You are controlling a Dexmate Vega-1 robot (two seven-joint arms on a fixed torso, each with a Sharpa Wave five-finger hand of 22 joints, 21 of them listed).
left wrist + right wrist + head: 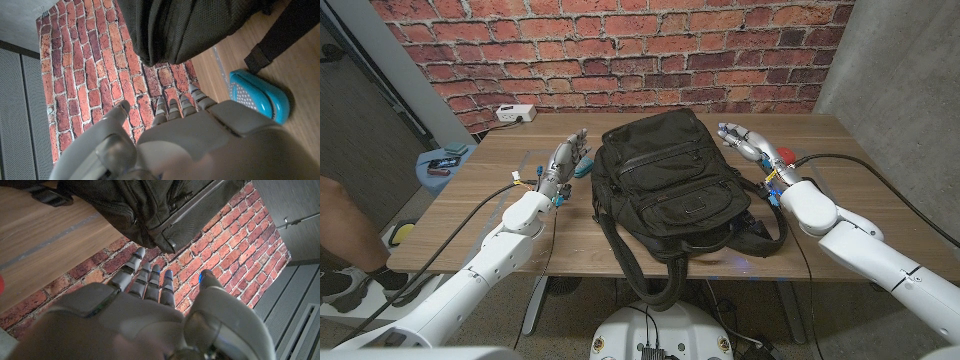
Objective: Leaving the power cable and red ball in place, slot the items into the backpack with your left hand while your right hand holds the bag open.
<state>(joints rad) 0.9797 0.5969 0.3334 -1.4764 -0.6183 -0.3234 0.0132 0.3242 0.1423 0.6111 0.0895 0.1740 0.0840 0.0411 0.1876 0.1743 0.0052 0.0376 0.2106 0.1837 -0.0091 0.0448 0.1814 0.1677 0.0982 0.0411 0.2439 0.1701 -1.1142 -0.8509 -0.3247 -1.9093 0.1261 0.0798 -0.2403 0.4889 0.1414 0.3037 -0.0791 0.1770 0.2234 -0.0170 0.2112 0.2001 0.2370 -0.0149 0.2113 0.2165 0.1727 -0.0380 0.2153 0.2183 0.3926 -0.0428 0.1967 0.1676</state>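
The wooden table (650, 255) is set before a red brick wall (620, 45). At its middle lies the black backpack (670, 185), flat on the tabletop, with its straps (650, 275) trailing over the near edge. No opening is seen in the bag from the head view.

The left arm (490, 260) is extended from the near left corner toward the bag. The left hand (565, 160) is raised beside the backpack's left side, fingers (170, 107) extended and slightly apart, with nothing held. Just beyond it, a teal object (260, 95) rests on the table, close to the bag; what it is cannot be told.

The right arm (850, 240) is extended from the near right corner. The right hand (745, 140) is held by the backpack's upper right corner, fingers (150, 277) extended and slightly spread, apart from the fabric, with nothing gripped.

A small red item (786, 154) is seen just right of the right wrist. A white power strip (515, 113) lies at the table's far left edge.
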